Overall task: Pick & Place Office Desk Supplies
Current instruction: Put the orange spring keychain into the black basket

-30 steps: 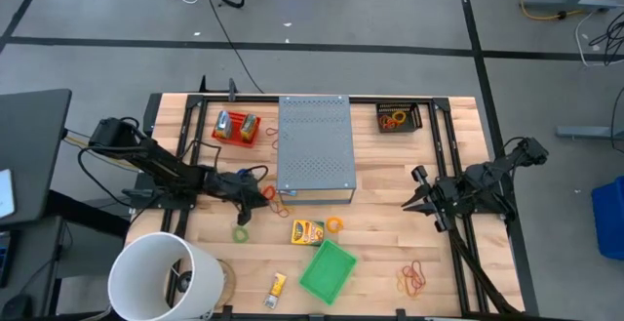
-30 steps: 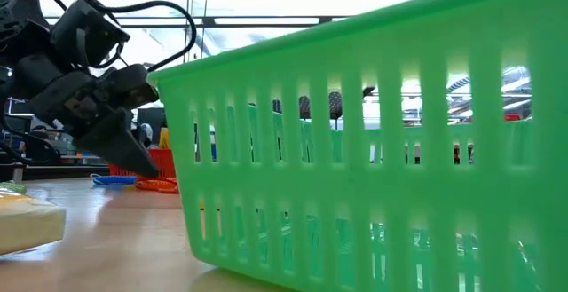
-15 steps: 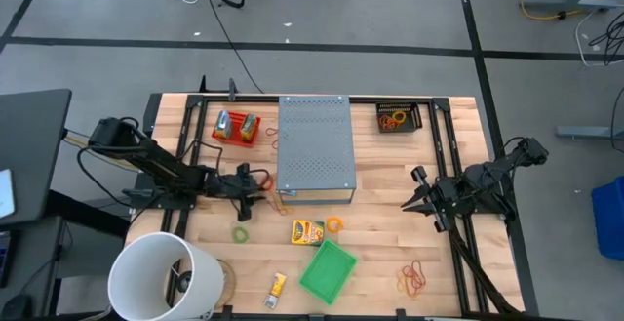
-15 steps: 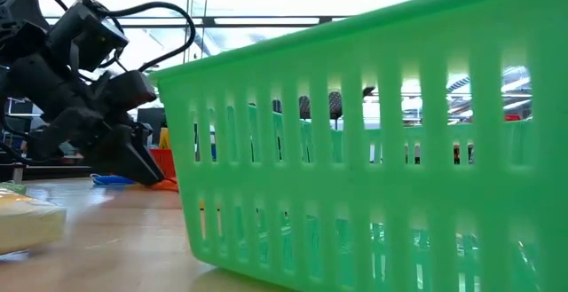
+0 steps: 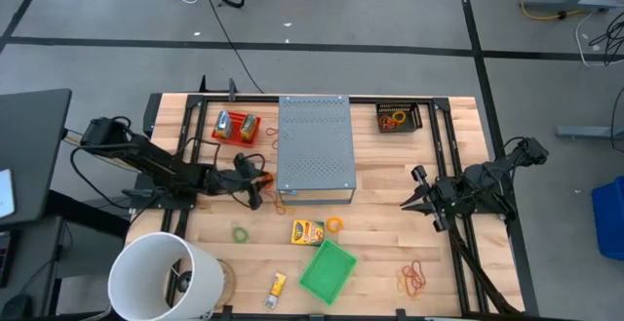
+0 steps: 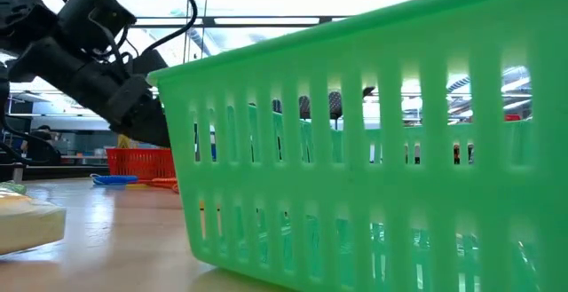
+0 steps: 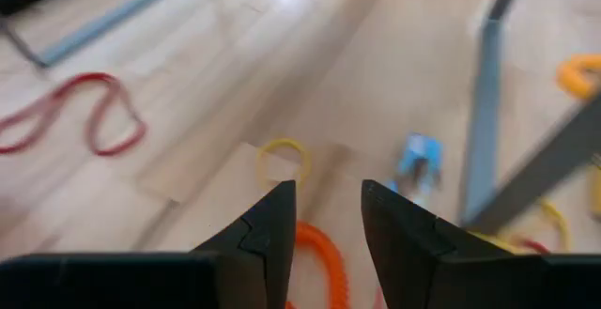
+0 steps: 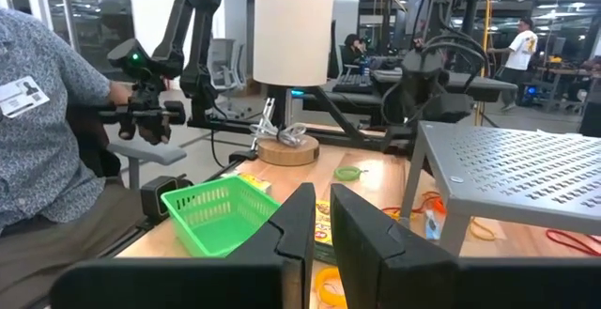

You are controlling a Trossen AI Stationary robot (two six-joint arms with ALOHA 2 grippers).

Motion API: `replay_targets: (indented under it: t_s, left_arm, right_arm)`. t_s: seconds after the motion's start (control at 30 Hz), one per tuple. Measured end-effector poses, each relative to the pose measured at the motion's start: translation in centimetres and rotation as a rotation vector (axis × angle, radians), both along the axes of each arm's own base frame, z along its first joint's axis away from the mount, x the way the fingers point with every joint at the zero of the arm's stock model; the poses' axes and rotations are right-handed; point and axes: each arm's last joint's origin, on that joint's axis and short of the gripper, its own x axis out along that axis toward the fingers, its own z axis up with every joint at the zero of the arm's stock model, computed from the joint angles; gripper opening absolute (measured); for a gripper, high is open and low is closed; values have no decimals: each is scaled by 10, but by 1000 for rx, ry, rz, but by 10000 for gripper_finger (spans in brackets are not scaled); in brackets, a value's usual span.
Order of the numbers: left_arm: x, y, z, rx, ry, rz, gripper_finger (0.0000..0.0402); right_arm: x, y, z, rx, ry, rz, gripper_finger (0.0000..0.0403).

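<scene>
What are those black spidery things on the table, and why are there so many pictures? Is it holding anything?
They are two robot arms, each ending in a claw. One camera looks down from above, one sits low on the table behind a green basket, and one rides on each wrist. The left claw is beside the grey metal box, with its fingers apart above an orange rubber band; I can't tell if it grips it. The right claw waits at the other side, fingers nearly together, holding nothing. On the wooden table lie more rubber bands, a yellow packet and a white lamp.
</scene>
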Motion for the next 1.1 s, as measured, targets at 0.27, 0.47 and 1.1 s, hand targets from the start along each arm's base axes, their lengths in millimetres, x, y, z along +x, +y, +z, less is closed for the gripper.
replay_targets:
  t_s: [0.27,0.47,1.1]
  left_arm:
    - [6,14,3,40,56,-1,129]
    - [5,28,-5,17,156,-55,129]
    - [5,51,-5,-43,144,-139,129]
  right_arm:
    - [0,0,0,25,9,-1,43]
    - [0,0,0,24,9,-1,43]
    - [0,-1,0,25,9,-34,43]
